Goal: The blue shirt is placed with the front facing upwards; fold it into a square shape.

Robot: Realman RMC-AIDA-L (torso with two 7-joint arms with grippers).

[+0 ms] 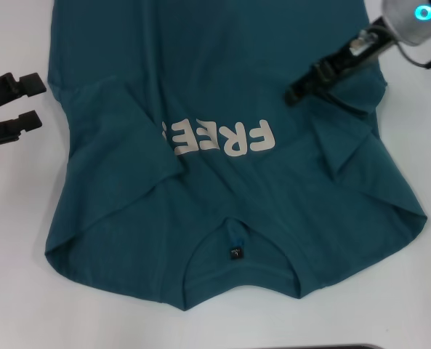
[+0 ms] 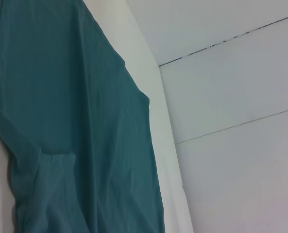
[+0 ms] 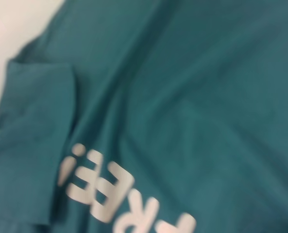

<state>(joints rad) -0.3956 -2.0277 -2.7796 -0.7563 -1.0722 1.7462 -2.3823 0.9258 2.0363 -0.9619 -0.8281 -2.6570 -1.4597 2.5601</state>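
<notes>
Hovering right hand (image 1: 296, 93) angled over the blue shirt (image 1: 222, 80), grip unclear, left hand (image 1: 27, 102) open above table (image 1: 11, 218).

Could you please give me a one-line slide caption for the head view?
Blue shirt lies front-up, both sleeves folded inward; right claw over it, left claw open beside it.

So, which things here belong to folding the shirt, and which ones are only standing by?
Belong to the job:
- blue shirt, front up, both sleeves folded inward
- right tool, over the shirt beside the letters

Only standing by:
- left tool, open, above the white table beside the shirt
- dark edge at the near side, cannot tell what it is
</notes>
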